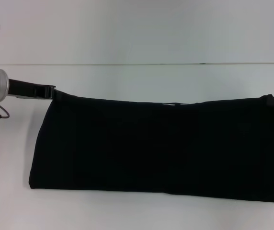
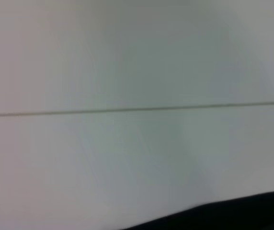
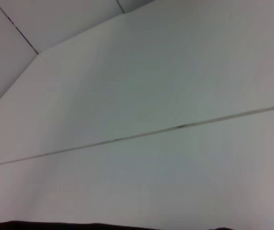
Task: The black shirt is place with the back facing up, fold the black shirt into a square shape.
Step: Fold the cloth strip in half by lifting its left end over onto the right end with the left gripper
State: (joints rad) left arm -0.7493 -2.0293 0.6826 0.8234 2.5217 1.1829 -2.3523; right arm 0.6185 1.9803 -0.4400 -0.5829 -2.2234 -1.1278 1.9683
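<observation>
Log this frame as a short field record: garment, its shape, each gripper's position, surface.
garment: black shirt
shape: a long wide band across the table, not yet square
left gripper: at the shirt's far left corner, shut on the fabric
right gripper: at the shirt's far right corner, shut on the fabric
surface: white table
wrist views: only a strip of the dark fabric and the white surface

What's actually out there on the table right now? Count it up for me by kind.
Black shirt: 1
Robot claws at the shirt's top corners: 2, the left claw and the right claw
White table: 1
Total: 4
</observation>
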